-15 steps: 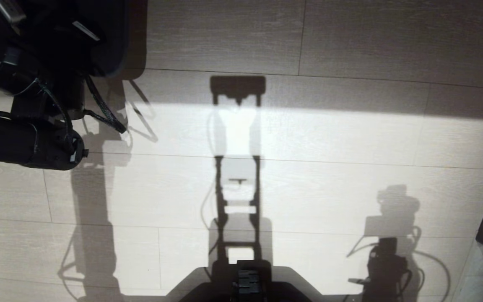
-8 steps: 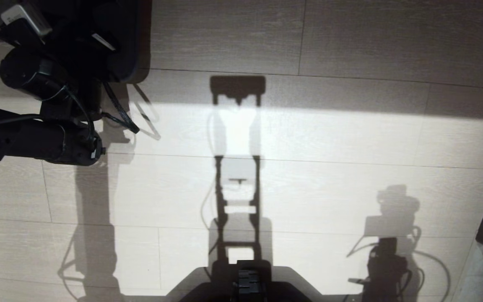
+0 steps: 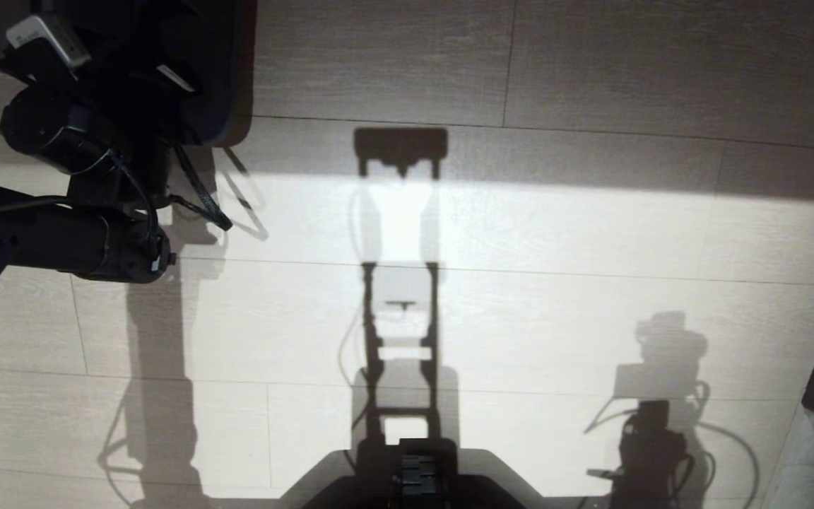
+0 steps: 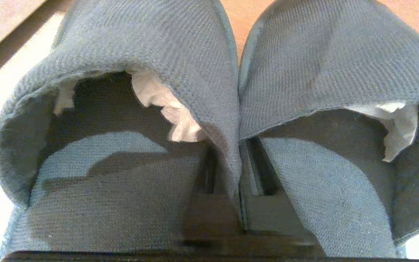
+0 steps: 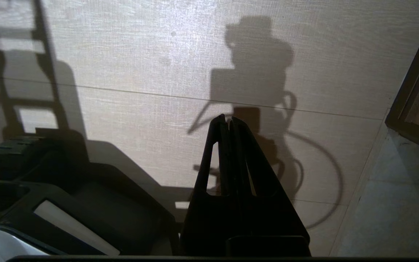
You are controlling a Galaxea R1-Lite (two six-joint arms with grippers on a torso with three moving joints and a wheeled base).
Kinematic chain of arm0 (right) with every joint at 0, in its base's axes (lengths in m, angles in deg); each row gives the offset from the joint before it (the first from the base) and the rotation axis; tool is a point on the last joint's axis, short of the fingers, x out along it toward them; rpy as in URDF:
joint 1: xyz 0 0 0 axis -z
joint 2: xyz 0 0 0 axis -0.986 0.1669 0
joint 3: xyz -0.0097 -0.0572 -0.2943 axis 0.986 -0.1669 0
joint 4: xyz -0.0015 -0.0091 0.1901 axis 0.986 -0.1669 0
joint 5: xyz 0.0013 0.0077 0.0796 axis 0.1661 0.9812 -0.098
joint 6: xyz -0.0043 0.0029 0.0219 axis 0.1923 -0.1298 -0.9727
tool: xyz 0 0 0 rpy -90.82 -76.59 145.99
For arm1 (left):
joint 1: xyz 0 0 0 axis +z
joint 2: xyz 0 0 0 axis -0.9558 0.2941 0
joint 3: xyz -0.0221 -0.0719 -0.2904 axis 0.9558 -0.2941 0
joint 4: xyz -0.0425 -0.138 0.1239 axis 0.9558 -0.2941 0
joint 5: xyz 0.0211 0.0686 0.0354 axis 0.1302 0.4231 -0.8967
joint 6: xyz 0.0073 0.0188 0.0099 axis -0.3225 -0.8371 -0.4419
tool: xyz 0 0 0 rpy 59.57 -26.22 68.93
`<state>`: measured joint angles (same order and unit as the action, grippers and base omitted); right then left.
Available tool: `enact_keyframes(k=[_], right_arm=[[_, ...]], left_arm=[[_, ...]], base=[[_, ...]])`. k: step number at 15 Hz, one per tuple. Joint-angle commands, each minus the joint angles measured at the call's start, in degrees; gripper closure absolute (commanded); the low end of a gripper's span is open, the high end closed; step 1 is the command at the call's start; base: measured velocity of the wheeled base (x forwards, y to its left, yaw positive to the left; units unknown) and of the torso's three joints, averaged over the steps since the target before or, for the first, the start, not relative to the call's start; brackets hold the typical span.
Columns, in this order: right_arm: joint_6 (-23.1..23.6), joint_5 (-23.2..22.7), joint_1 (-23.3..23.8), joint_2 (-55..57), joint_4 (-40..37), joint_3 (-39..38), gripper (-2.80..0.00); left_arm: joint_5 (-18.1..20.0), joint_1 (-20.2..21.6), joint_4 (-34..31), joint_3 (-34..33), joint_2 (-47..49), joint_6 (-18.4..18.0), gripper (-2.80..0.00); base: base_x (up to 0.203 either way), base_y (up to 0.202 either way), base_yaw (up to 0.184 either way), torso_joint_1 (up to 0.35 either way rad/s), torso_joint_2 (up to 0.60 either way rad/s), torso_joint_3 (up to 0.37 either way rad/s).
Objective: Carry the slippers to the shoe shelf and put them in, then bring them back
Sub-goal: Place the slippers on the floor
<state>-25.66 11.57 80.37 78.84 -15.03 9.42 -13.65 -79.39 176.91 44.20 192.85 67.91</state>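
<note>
Left pincer [image 4: 231,203] is pushed in between the slippers [image 4: 238,91] – one dark finger [image 4: 209,214] inside the opening of one, the other finger inside its neighbour, and the two inner side walls sit pinched together between them, so it is clamped on the pair. White paper stuffing [image 4: 173,112] shows inside both toes. From the head camera the left arm [image 3: 89,244] reaches up into the top left corner, where the slippers [image 3: 216,71] show as a dark rounded mass over the pale plank floor [image 3: 591,233]. Right pincer [image 5: 228,122] – fingers pressed together, holding nothing – hangs high over the floor beside the robot's base [image 5: 67,203], near a dark-framed panel [image 5: 409,109]
</note>
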Motion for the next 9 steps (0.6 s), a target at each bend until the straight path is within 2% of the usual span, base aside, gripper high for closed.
enact_keyframes(k=[1,9], right_arm=[[0.0,0.0,0.0,-0.1,0.0,0.0,0.00],[0.0,0.0,0.0,-0.1,0.0,0.0,0.00]], left_arm=[[0.1,0.4,0.5,-0.1,-0.6,0.3,-2.80],[0.7,0.4,0.5,-2.3,-0.9,-0.1,-2.80]], base=[[0.000,0.000,0.000,0.000,0.00,0.000],[0.000,0.000,0.000,0.000,0.00,0.000]])
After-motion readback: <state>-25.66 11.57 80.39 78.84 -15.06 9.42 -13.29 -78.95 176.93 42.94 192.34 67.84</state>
